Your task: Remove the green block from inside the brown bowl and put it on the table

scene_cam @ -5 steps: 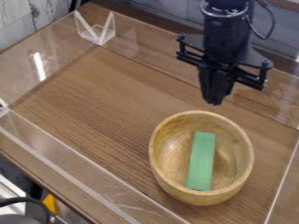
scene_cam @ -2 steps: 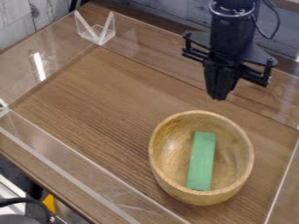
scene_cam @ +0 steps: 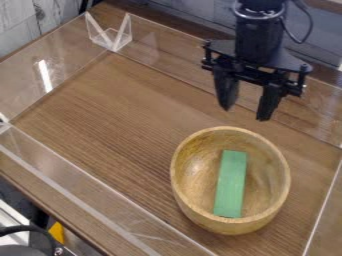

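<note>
The green block lies flat inside the brown bowl, its long side running toward the camera. The bowl sits on the table near the front right. My gripper hangs above the table just behind the bowl's far rim, pointing straight down. Its two dark fingers stand apart with nothing between them, so it is open. It touches neither bowl nor block.
Clear acrylic walls line the table's edges on the left, back and front. A small clear folded stand sits at the back left. Bare wood spreads to the left of the bowl.
The gripper's fingers have spread from shut to open. The hand has stayed in nearly the same spot behind the bowl.
</note>
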`<state>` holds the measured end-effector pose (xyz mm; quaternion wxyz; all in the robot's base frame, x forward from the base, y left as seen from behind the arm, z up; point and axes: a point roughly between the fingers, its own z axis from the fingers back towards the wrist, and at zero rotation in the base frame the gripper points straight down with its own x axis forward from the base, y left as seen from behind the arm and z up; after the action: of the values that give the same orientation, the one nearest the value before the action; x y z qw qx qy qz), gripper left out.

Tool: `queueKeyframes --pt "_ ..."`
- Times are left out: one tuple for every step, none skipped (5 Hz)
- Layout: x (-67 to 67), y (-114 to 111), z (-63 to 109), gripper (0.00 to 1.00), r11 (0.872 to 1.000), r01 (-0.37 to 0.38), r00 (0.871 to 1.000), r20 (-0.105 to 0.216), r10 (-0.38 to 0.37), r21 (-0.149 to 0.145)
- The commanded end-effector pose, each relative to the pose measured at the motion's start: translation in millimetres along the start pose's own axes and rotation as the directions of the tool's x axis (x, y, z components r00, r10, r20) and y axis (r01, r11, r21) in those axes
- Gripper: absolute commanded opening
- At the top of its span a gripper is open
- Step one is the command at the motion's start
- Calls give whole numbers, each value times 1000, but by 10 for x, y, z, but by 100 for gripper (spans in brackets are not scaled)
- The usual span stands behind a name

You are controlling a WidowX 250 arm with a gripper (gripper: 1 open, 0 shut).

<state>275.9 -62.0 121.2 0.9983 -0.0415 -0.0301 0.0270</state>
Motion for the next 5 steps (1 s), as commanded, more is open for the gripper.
queueKeyframes --pt "14 101 66 100 995 -102 995 8 102 -13" --pt "-29 144 19 100 985 -171 985 -10 171 -5" --pt "-74 33 -137 100 983 -182 983 -23 182 2" --pt "-202 -160 -377 100 979 -202 978 -48 202 12" --pt "-315 -277 -460 100 971 -239 969 -62 241 30"
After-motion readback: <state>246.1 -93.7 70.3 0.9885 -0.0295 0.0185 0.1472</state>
